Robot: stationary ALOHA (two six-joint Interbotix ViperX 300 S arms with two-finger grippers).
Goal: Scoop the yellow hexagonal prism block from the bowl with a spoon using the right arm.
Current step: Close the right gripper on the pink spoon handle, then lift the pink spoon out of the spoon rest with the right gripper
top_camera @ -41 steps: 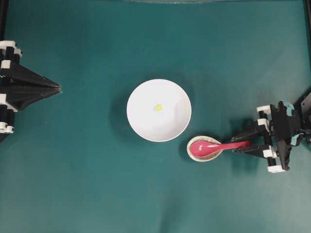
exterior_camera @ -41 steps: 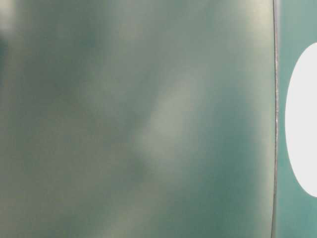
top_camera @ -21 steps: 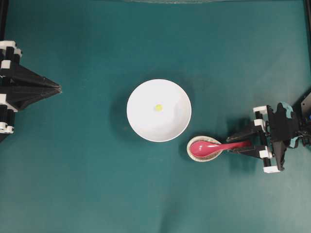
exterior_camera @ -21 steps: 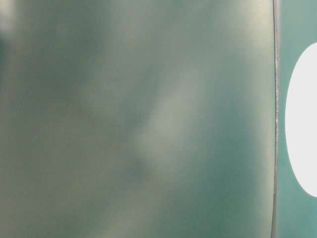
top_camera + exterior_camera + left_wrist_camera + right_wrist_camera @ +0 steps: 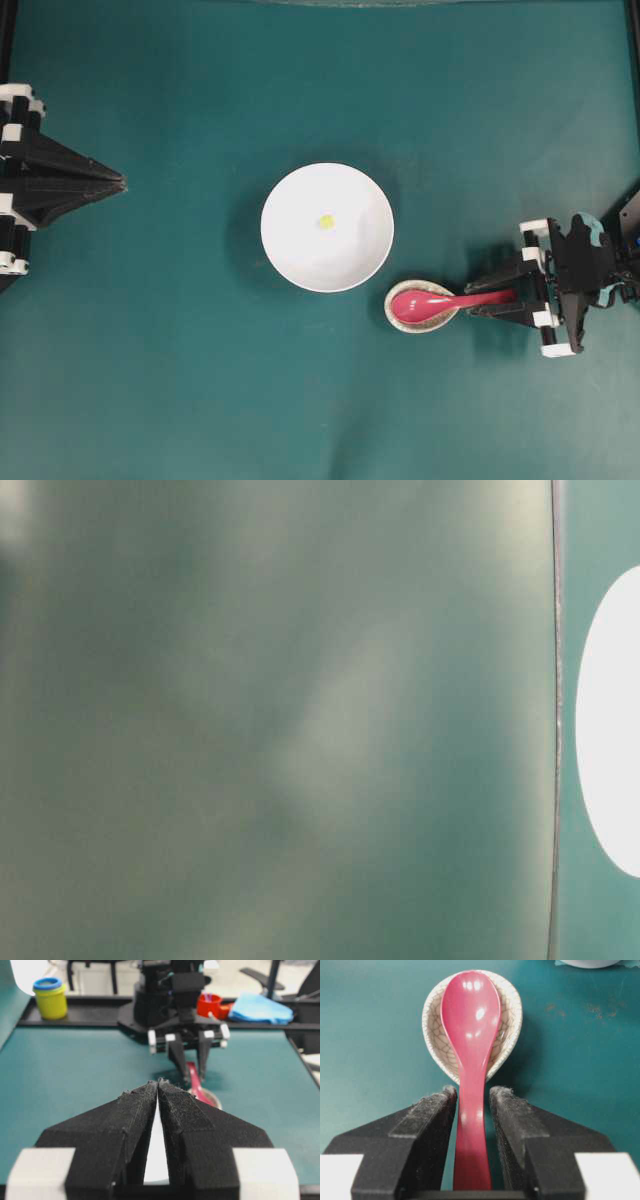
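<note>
On the teal table [image 5: 180, 360], the white bowl [image 5: 327, 250] sits pretty much dead center in the overhead view, and the tiny yellow hexagonal prism block [image 5: 325, 221] is lying inside it, a bit above the middle of the bowl floor, all by itself. Just to the lower right of the bowl, nearly touching its rim, there's a small crackle-glazed beige dish [image 5: 398, 318] with the head of the magenta spoon [image 5: 425, 304] resting in it, handle sticking out toward the right side of the table. The right gripper [image 5: 496, 298] is down at that handle: in the right wrist view the two black fingers [image 5: 427, 1125] sit either side of the handle with a thin sliver of gap on each side, so the claw is apart and straddling the spoon, not actually squeezing it as far as I can see. Spoon head looks flat in the dish, bowl side up, shiny. The left gripper [image 5: 118, 182] is parked way over at the left edge, pointing toward the middle, well apart from everything, and the left wrist view shows its padded fingertips [image 5: 150, 1092] pressed together with nothing between them. Behind the right arm in that view there's a yellow jar [image 5: 50, 998] with a blue lid, a red cup [image 5: 208, 1005] and a blue cloth [image 5: 262, 1008] off the mat. The table-level camera is just a blurry green smear with a white blob at the right edge, can't tell anything from it.
</note>
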